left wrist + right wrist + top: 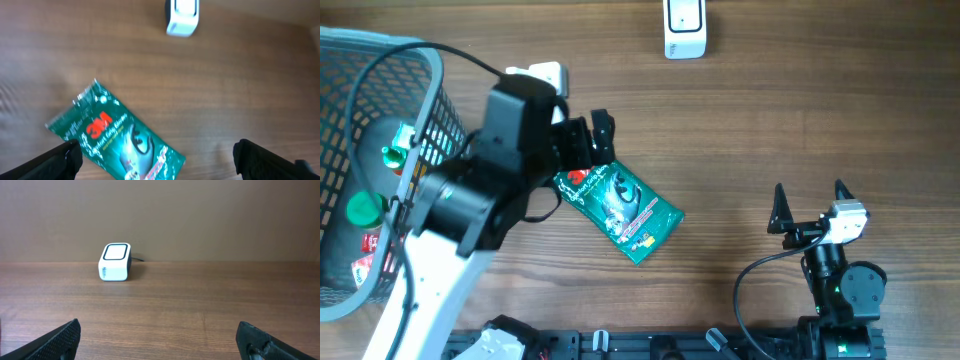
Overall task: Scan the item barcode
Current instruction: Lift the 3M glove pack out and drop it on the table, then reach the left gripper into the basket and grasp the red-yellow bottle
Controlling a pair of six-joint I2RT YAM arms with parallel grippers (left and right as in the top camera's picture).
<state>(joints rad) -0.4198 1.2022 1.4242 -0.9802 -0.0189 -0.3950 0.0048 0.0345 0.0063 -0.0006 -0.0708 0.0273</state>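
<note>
The packet (620,207) lies flat on the table (770,120), held by nothing, its long axis running from 10 to 4 o'clock in the overhead view. The left gripper (593,150) hangs spread wide high above the table. The right gripper (810,203) is also wide open and empty, well apart at 3 o'clock. The scanner (685,28) stands toward 1 o'clock. The packet is glossy green film, red logo up; no barcode shows.
</note>
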